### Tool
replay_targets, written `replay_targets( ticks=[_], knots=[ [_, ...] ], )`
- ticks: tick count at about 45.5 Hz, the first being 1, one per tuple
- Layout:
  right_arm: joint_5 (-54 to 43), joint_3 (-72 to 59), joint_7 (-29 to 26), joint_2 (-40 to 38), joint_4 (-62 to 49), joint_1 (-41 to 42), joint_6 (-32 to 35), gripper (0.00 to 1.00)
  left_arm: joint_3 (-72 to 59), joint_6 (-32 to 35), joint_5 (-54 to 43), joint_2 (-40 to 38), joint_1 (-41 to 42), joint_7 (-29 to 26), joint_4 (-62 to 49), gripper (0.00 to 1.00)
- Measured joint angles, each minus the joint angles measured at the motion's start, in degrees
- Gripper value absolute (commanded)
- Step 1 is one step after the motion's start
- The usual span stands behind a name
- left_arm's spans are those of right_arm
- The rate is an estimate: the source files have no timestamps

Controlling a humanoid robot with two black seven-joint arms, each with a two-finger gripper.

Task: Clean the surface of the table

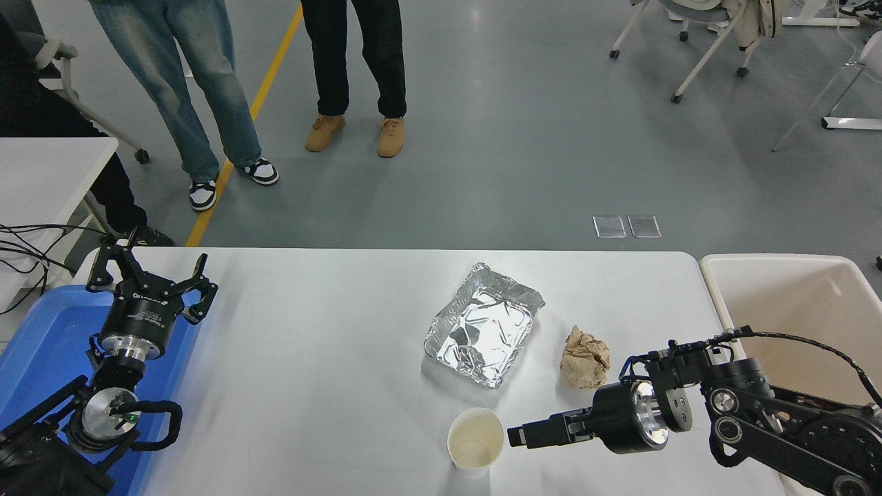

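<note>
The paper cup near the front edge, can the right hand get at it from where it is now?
Probably yes. The right hand points at the paper cup from just beside it, with nothing between them on the table surface.

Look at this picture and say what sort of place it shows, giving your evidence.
Probably a robotics lab or test hall: a yellow line painted on a grey floor, wheeled office chairs, and people standing by as the right gripper works at a white table.

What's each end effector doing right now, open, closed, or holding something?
Left end effector: open, empty, parked over the blue bin.
Right end effector: closed, holding nothing, just right of the paper cup.
</note>
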Motion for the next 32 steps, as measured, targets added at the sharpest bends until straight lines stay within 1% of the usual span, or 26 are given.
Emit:
replay_targets(
  ticks=[16,26,32],
  knots=[
    [0.35,0.74,-0.89,1.91,-0.81,-2.05,0.22,0.99,0.0,0.0,0.0,0.0,0.0,0.0,0.0,0.99],
    [0.66,-1.05,-1.53,3.17,-0.96,-1.48,0.36,0.99,0.0,0.0,0.0,0.0,0.0,0.0,0.0,0.99],
    [0.76,-1.73,-3.0,4.25,-1.05,-0.77,0.33,0.99,0.0,0.0,0.0,0.0,0.0,0.0,0.0,0.99]
  ],
)
